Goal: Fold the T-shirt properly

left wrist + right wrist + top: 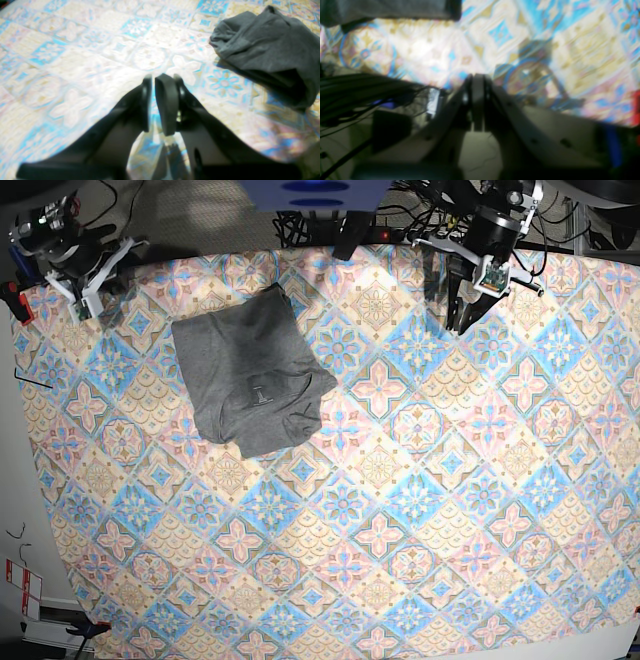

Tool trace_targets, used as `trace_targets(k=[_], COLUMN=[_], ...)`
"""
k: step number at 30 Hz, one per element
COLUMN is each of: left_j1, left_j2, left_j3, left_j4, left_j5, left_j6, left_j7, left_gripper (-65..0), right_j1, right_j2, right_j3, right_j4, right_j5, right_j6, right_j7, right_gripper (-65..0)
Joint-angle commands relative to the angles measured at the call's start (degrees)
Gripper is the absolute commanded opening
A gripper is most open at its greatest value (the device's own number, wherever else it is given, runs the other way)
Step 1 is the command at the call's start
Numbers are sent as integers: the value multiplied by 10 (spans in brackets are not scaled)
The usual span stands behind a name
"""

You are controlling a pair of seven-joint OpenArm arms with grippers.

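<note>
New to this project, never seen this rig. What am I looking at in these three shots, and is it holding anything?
It is a robot with two arms, each ending in a two-fingered gripper with a small camera beside it. The overhead picture looks down on the whole tablecloth. The other two are taken from the wrists, looking along the fingers.

On the cloth lies one grey T-shirt, already folded into a compact bundle with one rumpled edge. The left wrist picture shows it off to one side, apart from the fingers.

The left gripper hangs above bare cloth, its fingers nearly together with only a thin gap. The right gripper is shut. Neither holds anything. In the overhead picture both arms sit at the far edge, away from the shirt.
</note>
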Motion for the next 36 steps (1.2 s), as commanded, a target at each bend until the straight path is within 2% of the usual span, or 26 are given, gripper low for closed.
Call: trace_targets(k=[1,3,6,9,12,16,19,29,34,36], left_j1=[9,15,20,27,33,54,58,58,43,32], left_j2=[0,0,0,0,0,0,0,0,0,0], left_j3=[-8,-17,-46,-72,-97,-101,-102,-103,-102,-103], left_j4=[-7,-34,-69,-112,-154,-219,-270,-375,-435,-466], left_j5=[-11,-17,-20,-64,-82,-69,-60,-55,-2,13], left_j6=[-1,-1,-1,-1,-1,-1,-1,-1,-1,-1], left_j7=[-24,-33,-35,-36,-82,-159,-183,-183,-178,-178], left_gripper=[-583,-583,-583,-583,-583,-583,-583,-582,-582,-582], right_j1=[-12,-22,-33,-45,-64,-83,-89,-99,-95,-78], right_j2=[1,-11,-46,-85,-118,-125,-125,-124,-123,-123], right_j3=[5,4,4,4,4,4,4,4,3,-10], right_j4=[8,8,7,6,5,-7,-36,-207,-303,-339], right_j5=[-2,-32,-114,-191,-244,-248,-248,-249,-252,-278], right_j6=[2,2,2,2,2,2,2,2,2,2], right_j7=[19,34,61,96,140,173,184,325,386,406], right_gripper=[-648,-648,-648,-648,-648,-648,-648,-648,-648,-648])
